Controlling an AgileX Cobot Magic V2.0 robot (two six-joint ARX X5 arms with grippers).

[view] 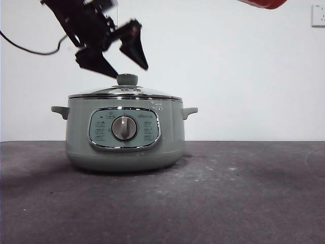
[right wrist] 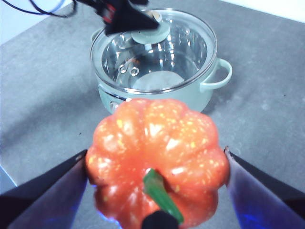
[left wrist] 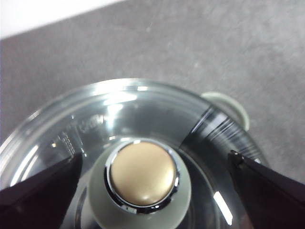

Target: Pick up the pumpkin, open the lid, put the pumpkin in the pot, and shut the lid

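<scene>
The pale green pot (view: pixel 124 134) stands on the table, left of centre, with the glass lid (view: pixel 125 92) shut on it. My left gripper (view: pixel 129 71) hangs open just above the lid's green knob (view: pixel 127 79). In the left wrist view its jaws stand on either side of the knob (left wrist: pixel 140 174) without touching it. My right gripper (right wrist: pixel 155 157) is shut on the orange-red pumpkin (right wrist: pixel 157 152) and holds it high, off to the side of the pot (right wrist: pixel 209 81). Only the pumpkin's underside (view: pixel 264 3) shows at the front view's top edge.
The dark grey table (view: pixel 228 193) stretches to the right of the pot. A white wall with an outlet (view: pixel 318 15) stands behind. A black cable (view: pixel 30 50) trails from the left arm.
</scene>
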